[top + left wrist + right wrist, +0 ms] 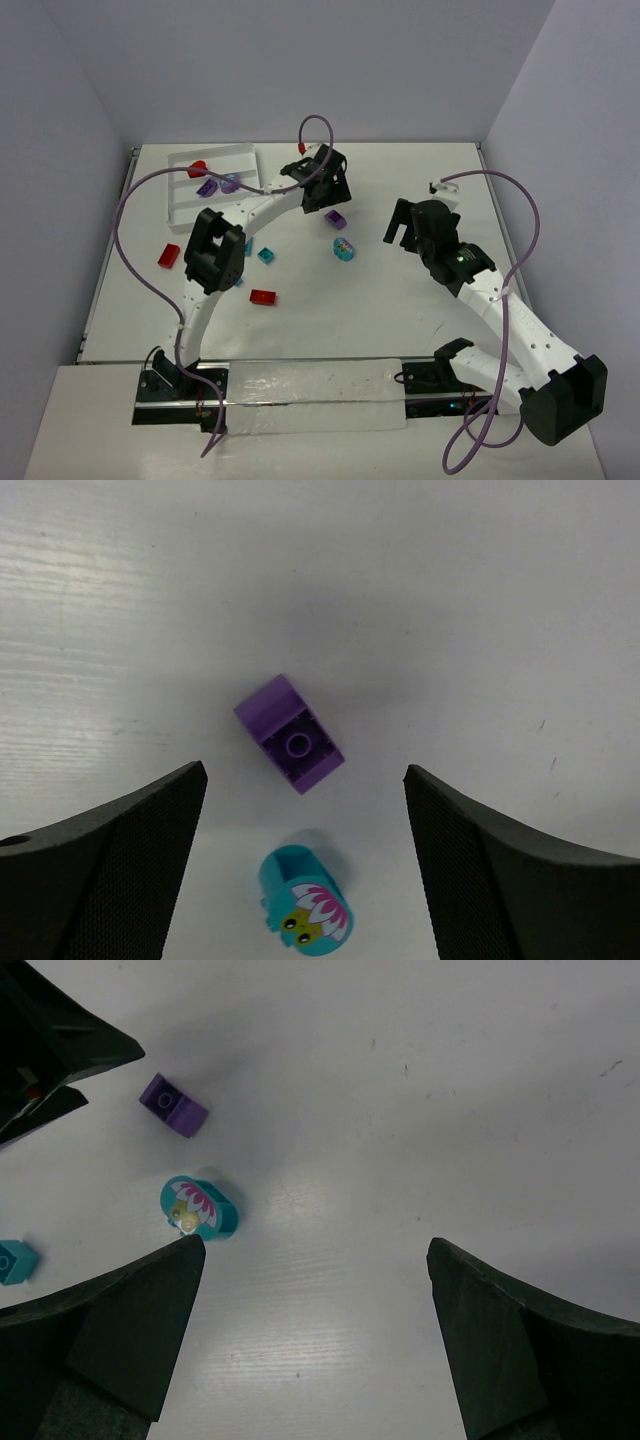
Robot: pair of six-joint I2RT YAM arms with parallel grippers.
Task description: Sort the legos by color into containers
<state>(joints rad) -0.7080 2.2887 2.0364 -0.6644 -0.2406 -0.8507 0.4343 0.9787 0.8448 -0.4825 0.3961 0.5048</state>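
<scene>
Top external shows the table point(360, 330) with the tray point(186, 207) at its far left, one red piece and two purple ones lying in it, the red nearer the far rim; which ribs part them is too small to tell. The left gripper point(303, 775) hangs over mid-table, jaws spread wide and empty. The right gripper point(315, 1243) hovers to the right, likewise spread with nothing between its jaws. Loose on the table are two red bricks point(169, 255) on the left half, small teal bricks point(266, 254) by the left arm, the rounded teal piece point(305, 905) and, just beside it, the purple brick point(290, 742), which lies below and between the left fingers, skewed to them. The step in hand looks like the approach to this purple brick; the next move calls for a descent, perhaps a wrist turn to square the jaws on its flat sides, a close, then a carry to the purples in the tray
</scene>
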